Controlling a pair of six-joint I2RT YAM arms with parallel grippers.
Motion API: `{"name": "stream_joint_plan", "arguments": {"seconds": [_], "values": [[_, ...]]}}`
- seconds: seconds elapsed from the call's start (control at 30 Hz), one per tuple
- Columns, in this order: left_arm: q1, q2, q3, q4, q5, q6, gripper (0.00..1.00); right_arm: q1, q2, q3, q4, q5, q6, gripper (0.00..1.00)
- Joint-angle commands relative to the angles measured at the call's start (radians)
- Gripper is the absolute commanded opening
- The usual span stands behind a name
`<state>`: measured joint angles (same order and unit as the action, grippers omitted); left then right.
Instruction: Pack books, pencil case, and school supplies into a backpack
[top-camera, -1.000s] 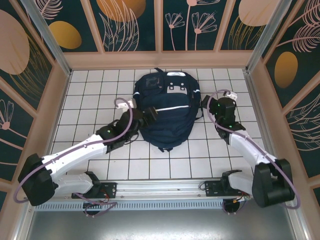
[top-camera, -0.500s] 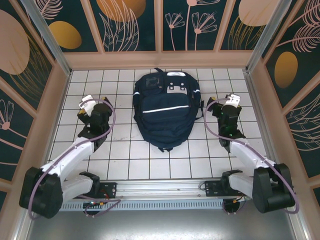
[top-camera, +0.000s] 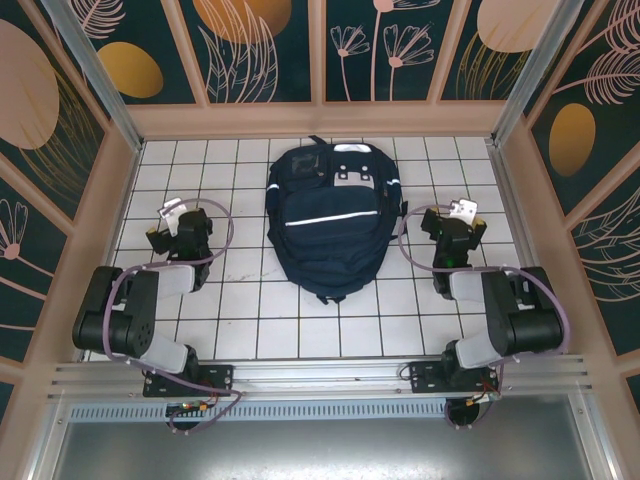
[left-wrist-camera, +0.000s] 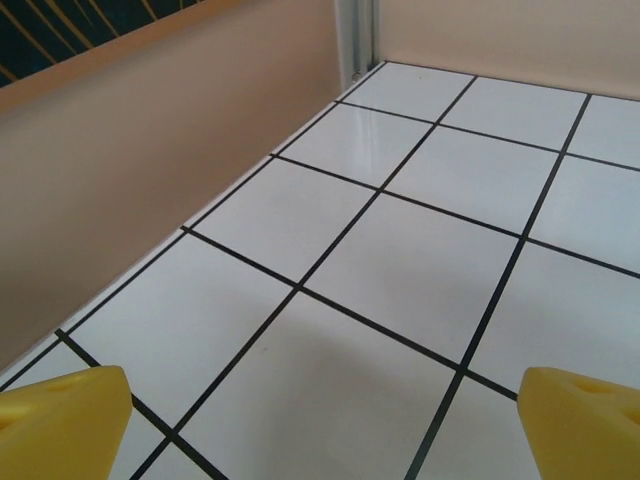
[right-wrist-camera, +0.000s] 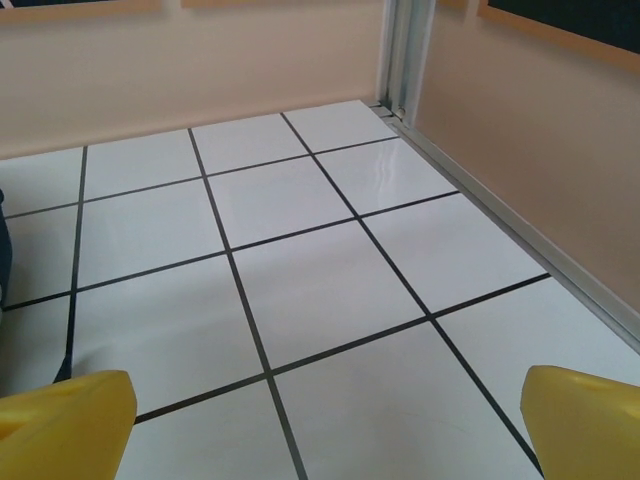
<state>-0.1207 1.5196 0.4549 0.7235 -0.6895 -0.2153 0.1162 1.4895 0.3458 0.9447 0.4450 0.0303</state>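
Top external view: backpack (top-camera: 333, 235) lies flat on table (top-camera: 250, 305); left claw (top-camera: 163, 216) and right claw (top-camera: 465, 214) both released, empty. Risk: loose side straps (top-camera: 401, 212) could snag an approaching claw.

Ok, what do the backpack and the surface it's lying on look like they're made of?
Backpack: matte navy woven fabric, judging by its soft creases; the thin white stripe looks reflective. Table: glossy white tiles, or a tile-printed sheet, with dark grid lines; the sheen suggests a hard, smooth finish.
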Motion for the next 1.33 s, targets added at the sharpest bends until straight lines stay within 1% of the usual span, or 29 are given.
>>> {"name": "stream_joint_plan", "arguments": {"seconds": [0.0,0.1,0.23,0.3,0.33,0.37,0.4,0.43,0.47,0.5,0.53,0.57,0.97,1.3], "values": [[0.032,-0.006,-0.068,0.290,0.091,0.061,0.99,-0.032,0.014,-0.032,0.145,-0.041,0.002,0.99],[0.049,-0.023,-0.092,0.306,0.152,0.059,0.99,-0.063,-0.006,-0.090,0.228,-0.113,0.013,0.99],[0.050,-0.038,-0.161,0.422,0.255,0.098,0.99,-0.072,-0.007,-0.125,0.288,-0.194,-0.006,0.99],[0.050,-0.034,-0.190,0.480,0.310,0.117,0.99,-0.085,0.000,-0.149,0.330,-0.259,-0.013,0.99],[0.053,-0.033,-0.205,0.508,0.327,0.119,0.99,-0.094,0.045,-0.171,0.400,-0.282,-0.015,0.99],[0.054,-0.021,-0.230,0.558,0.338,0.121,0.99,-0.089,0.075,-0.178,0.484,-0.252,-0.024,0.99],[0.055,0.015,-0.259,0.653,0.336,0.129,0.99,-0.086,0.048,-0.166,0.412,-0.249,-0.012,0.99],[0.055,0.025,-0.263,0.691,0.333,0.131,0.99,-0.097,0.047,-0.155,0.374,-0.290,-0.014,0.99],[0.056,-0.003,-0.238,0.578,0.338,0.119,0.99,-0.097,0.055,-0.148,0.390,-0.296,-0.021,0.99],[0.059,0.004,-0.243,0.601,0.340,0.122,0.99,-0.101,0.046,-0.138,0.349,-0.305,-0.015,0.99],[0.059,0.012,-0.249,0.629,0.338,0.123,0.99,-0.106,0.054,-0.138,0.362,-0.313,-0.014,0.99],[0.059,0.002,-0.245,0.600,0.340,0.122,0.99,-0.107,0.047,-0.135,0.344,-0.314,-0.010,0.99],[0.059,0.005,-0.249,0.613,0.338,0.123,0.99,-0.127,0.049,-0.125,0.324,-0.354,-0.002,0.99],[0.059,0.004,-0.248,0.613,0.337,0.123,0.99,-0.127,0.050,-0.125,0.325,-0.359,-0.003,0.99]]}}
